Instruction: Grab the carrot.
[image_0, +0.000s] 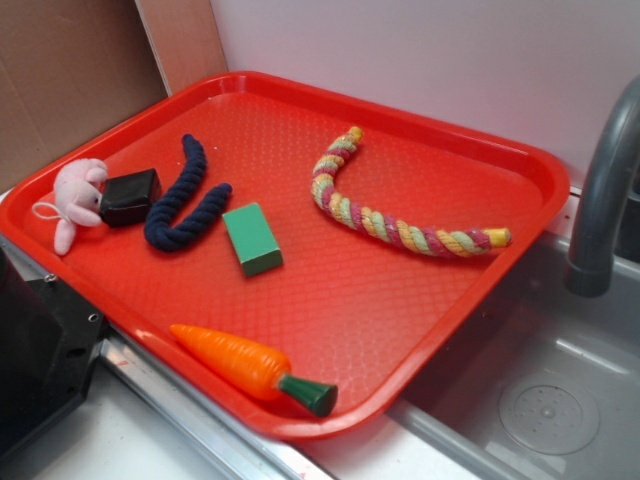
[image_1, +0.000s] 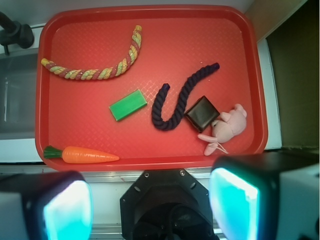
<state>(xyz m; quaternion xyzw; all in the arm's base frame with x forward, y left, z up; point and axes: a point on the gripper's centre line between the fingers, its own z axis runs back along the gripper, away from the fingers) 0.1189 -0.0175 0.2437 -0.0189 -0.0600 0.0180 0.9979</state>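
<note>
Gripper poised high above the tray
The gripper (image_1: 150, 200) looks straight down, jaws wide apart and empty; the carrot (image_1: 82, 155) lies along the tray's (image_1: 150, 50) near rim.

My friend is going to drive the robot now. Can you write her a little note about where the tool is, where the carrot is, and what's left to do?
Tool: open, holding nothing, held high above the near edge of the red tray.
Carrot: lying flat along the tray's front edge, green top toward the sink side, nothing touching it. The green block is its nearest neighbour, well apart.
Done: nothing yet; carrot untouched.
Left: move the tool over the carrot, lower, close across its body, lift.
</note>
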